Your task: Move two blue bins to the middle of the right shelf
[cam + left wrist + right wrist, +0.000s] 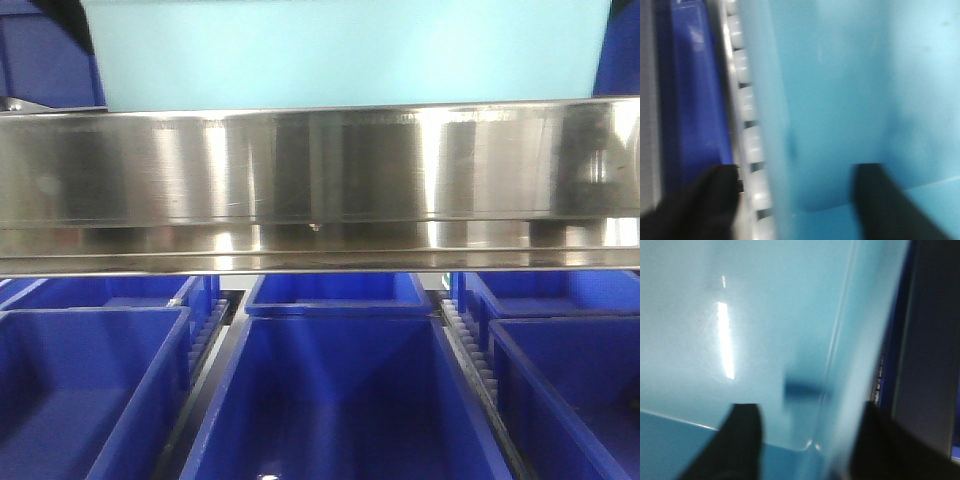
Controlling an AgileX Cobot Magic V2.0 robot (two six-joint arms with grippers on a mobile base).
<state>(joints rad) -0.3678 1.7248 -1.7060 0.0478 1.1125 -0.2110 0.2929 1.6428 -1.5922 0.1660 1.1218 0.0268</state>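
Note:
One pale cyan-blue bin [340, 50] stands on the upper shelf, just behind its broad brushed steel front rail [320, 180]. A second pale bin is not in view. My left gripper [797, 187] is open and straddles the bin's left wall [775, 125], with one finger [715, 200] outside over the white rollers and the other inside the bin. My right gripper [810, 417] is open and straddles the bin's right wall [850, 365], with one finger [742, 440] inside and the other outside. Both wrist views are blurred.
Several dark royal-blue bins [330, 400] fill the level below the rail, with roller tracks [470, 350] between them. A dark blue bin [695, 100] sits left of the white roller track [747, 145]. A dark blue bin edge [892, 355] lies right of the pale bin.

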